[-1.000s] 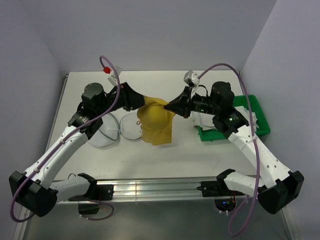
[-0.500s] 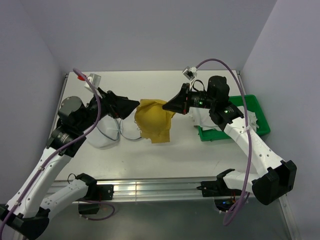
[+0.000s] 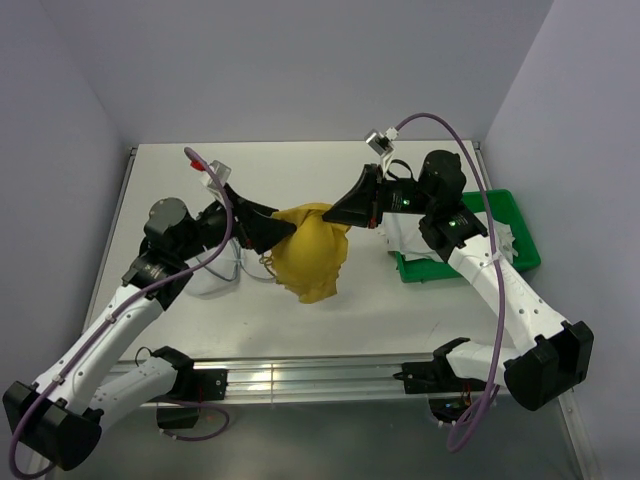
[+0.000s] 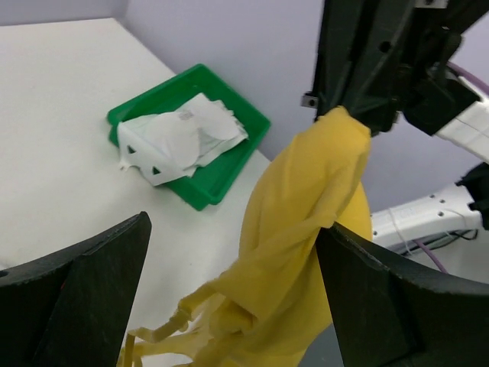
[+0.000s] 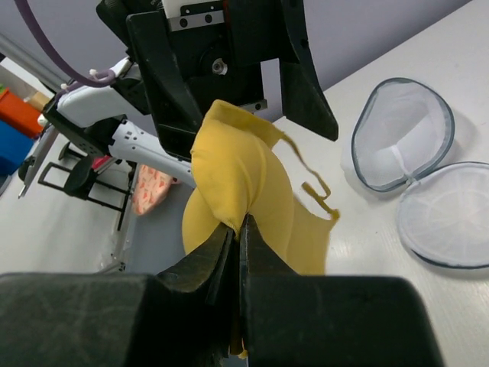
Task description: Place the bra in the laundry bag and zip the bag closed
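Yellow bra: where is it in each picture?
Top external: the bra hangs in the middle.
Left wrist: the bra dangles right of middle.
Right wrist: the bra is in the middle.
Shared landmark: the right tool pinching its top, seen in all three.

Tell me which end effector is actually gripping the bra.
The right end effector: it is pinched shut on a fold of the yellow bra. The left end effector is open, its fingers spread wide either side of the cloth.
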Controlling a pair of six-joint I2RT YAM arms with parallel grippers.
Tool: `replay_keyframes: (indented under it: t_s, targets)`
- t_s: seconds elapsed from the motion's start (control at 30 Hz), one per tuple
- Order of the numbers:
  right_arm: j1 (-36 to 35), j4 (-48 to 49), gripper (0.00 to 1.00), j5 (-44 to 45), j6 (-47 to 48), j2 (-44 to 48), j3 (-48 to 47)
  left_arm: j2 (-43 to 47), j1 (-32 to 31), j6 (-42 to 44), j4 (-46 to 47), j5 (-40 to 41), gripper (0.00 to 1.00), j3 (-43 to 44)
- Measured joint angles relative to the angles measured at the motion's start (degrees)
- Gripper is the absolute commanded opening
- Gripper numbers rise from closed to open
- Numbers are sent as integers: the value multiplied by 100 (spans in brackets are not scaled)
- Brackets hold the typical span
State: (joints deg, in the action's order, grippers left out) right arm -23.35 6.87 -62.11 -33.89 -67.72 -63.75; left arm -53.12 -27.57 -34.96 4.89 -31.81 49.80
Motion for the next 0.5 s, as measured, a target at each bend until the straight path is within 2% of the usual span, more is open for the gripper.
replay_keyframes:
  t_s: [0.07, 0.13, 0.17, 0.23, 0.27, 0.33, 0.37, 0.4, 0.43, 0.47, 0.5]
  targets:
    - [0, 0, 0, -11, -20, 0, 0, -2, 0, -116, 304, -260, 92, -87]
    - [0, -9, 0, -2, -11, 0, 0, -2, 0, -229, 575, -450, 84, -127]
    - [0, -17, 0, 9, -9, 0, 0, 4, 0, -273, 706, -525, 71, -151]
    - [0, -37, 0, 39, 7, 0, 0, 11, 0, -411, 951, -667, 58, -199]
    - [0, -50, 0, 70, 11, 0, 0, 11, 0, -472, 1051, -730, 46, -214]
    - [0, -92, 0, 157, 39, 0, 0, 9, 0, -555, 1200, -811, 40, -243]
    - [0, -127, 0, 203, 52, 0, 0, 7, 0, -595, 1255, -855, 26, -254]
    - [0, -162, 0, 258, 66, 0, 0, 2, 0, -658, 1294, -885, 17, -258]
    - [0, -192, 1, 284, 74, 0, 0, -4, 0, -686, 1335, -898, 8, -260]
    - [0, -214, 13, 319, 76, 0, 0, -9, 0, -695, 1368, -907, 0, -262]
    - [0, -221, 21, 343, 83, 0, 0, -15, 0, -719, 1410, -909, 0, -262]
